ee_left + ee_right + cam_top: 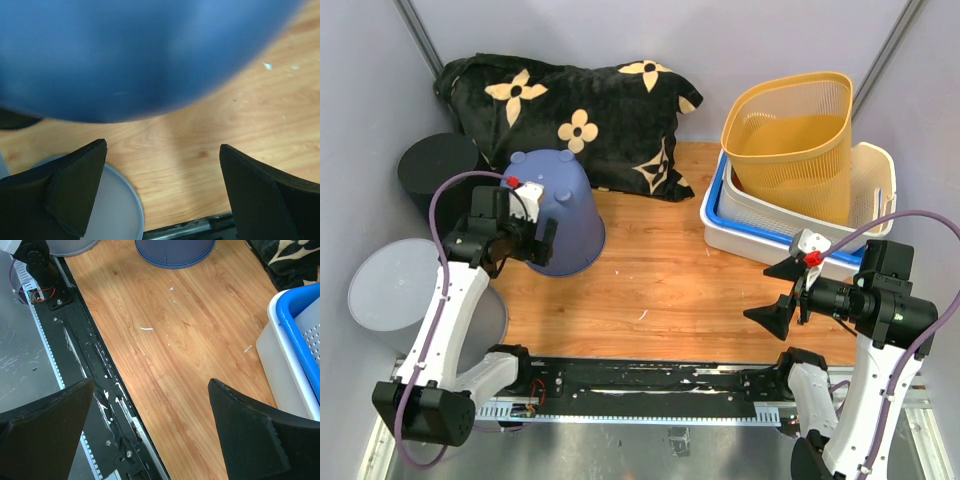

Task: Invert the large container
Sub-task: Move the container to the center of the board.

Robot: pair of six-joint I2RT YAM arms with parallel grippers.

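The large container (pixel 560 205) is a blue plastic bin standing on the wooden table with its wide rim down and its footed base up. My left gripper (pixel 527 250) is open just to its near left, with the blue wall (pixel 140 55) filling the top of the left wrist view; nothing lies between the fingers (pixel 75 185). My right gripper (pixel 777 292) hangs open over bare wood at the near right, well apart from the bin, whose rim (pixel 175 250) shows at the top of the right wrist view.
A black flowered pillow (pixel 570 110) lies behind the bin. A black bin (pixel 440 175) and a grey bin (pixel 395 290) stand at the left. At the right, a yellow basket (pixel 795 140) sits in a white tub (pixel 875 180) over a blue tray (pixel 720 200). A black rail (pixel 650 380) runs along the near edge.
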